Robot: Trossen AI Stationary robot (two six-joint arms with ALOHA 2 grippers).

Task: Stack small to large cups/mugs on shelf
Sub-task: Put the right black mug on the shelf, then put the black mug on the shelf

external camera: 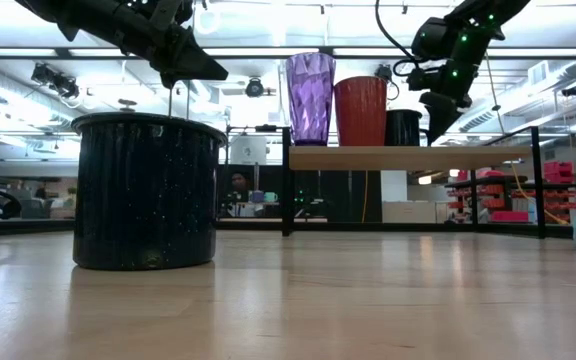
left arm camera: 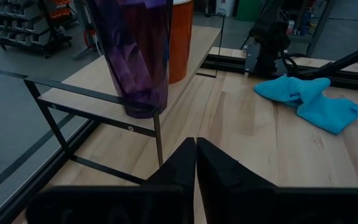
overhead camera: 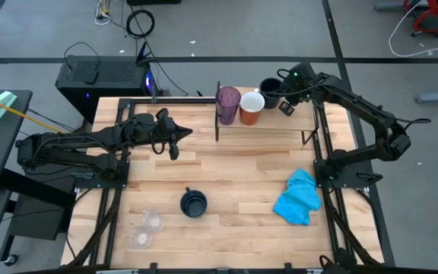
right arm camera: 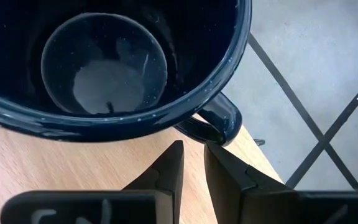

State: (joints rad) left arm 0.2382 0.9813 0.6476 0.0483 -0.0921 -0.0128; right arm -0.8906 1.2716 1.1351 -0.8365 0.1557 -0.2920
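Observation:
On the shelf (overhead camera: 280,122) at the far side stand the purple tumbler (overhead camera: 227,103), the orange mug (overhead camera: 252,106) and a navy mug (overhead camera: 271,91), each on its base. My right gripper (right arm camera: 194,152) hovers slanting down over that mug's right side. Its fingers are a narrow gap apart, with nothing between them, just short of the mug's handle (right arm camera: 213,121). My left gripper (overhead camera: 175,144) is shut and empty, held above the table left of the shelf. A second navy mug (overhead camera: 194,204) and two clear cups (overhead camera: 147,228) stand on the near part of the table.
A bright blue cloth (overhead camera: 299,196) lies crumpled near the table's right edge. Thin black uprights (overhead camera: 218,114) carry the shelf. Bare tabletop lies between the shelf and the near mug.

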